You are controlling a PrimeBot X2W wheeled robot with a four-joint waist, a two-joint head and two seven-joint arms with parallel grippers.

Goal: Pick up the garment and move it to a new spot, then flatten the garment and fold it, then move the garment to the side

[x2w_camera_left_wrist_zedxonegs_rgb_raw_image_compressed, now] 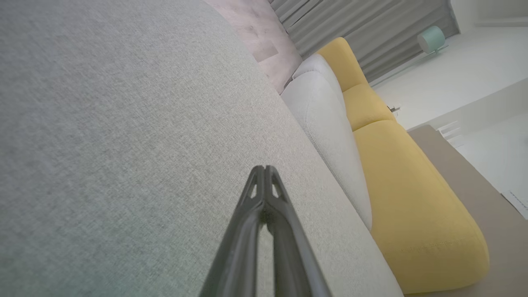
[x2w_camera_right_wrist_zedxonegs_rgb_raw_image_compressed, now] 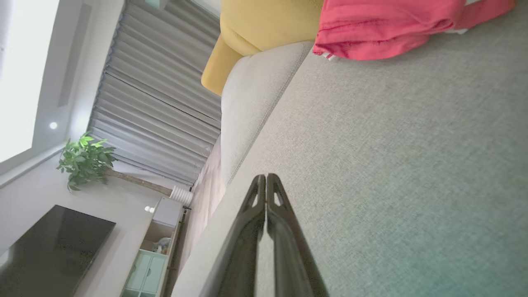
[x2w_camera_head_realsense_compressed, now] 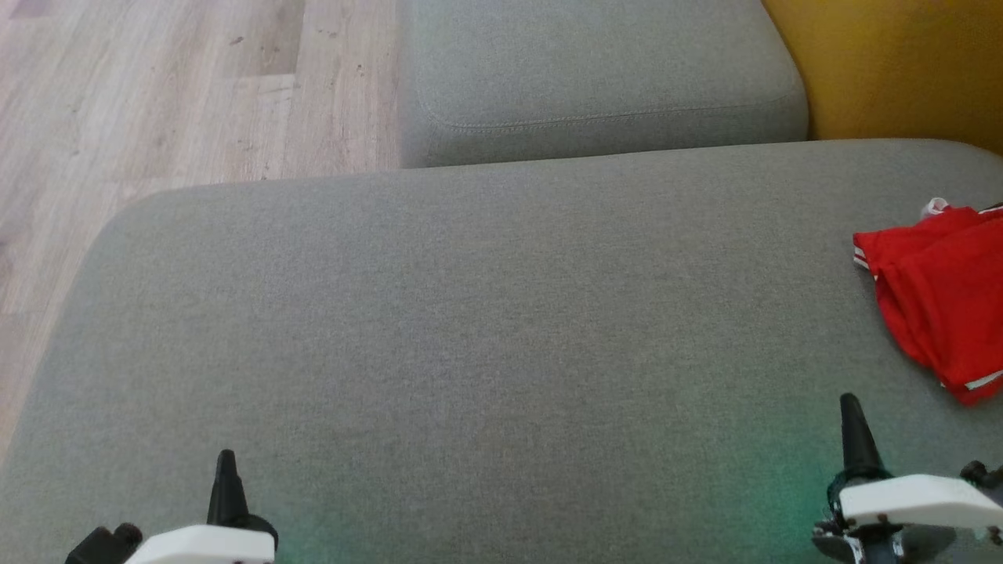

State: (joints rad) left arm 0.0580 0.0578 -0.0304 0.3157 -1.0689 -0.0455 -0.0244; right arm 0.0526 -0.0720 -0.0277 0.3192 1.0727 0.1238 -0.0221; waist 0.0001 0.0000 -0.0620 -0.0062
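Note:
The garment (x2w_camera_head_realsense_compressed: 940, 294) is red with white trim and lies bunched at the right edge of the grey sofa seat (x2w_camera_head_realsense_compressed: 470, 337), partly cut off by the head view's border. In the right wrist view the garment (x2w_camera_right_wrist_zedxonegs_rgb_raw_image_compressed: 392, 24) sits at the top, beyond the fingers. My right gripper (x2w_camera_head_realsense_compressed: 852, 403) is shut and empty, hovering low over the seat in front of and slightly left of the garment; its tips (x2w_camera_right_wrist_zedxonegs_rgb_raw_image_compressed: 266, 178) are pressed together. My left gripper (x2w_camera_head_realsense_compressed: 226, 458) is shut too, far to the left over bare cushion, with its tips (x2w_camera_left_wrist_zedxonegs_rgb_raw_image_compressed: 264, 169) closed on nothing.
A second grey cushion (x2w_camera_head_realsense_compressed: 595, 70) lies behind the seat, with a yellow cushion (x2w_camera_head_realsense_compressed: 901, 63) at the back right. Wooden floor (x2w_camera_head_realsense_compressed: 157, 94) runs along the left. The right wrist view takes in curtains (x2w_camera_right_wrist_zedxonegs_rgb_raw_image_compressed: 156, 95), a plant (x2w_camera_right_wrist_zedxonegs_rgb_raw_image_compressed: 84, 159) and a dark screen (x2w_camera_right_wrist_zedxonegs_rgb_raw_image_compressed: 49, 247).

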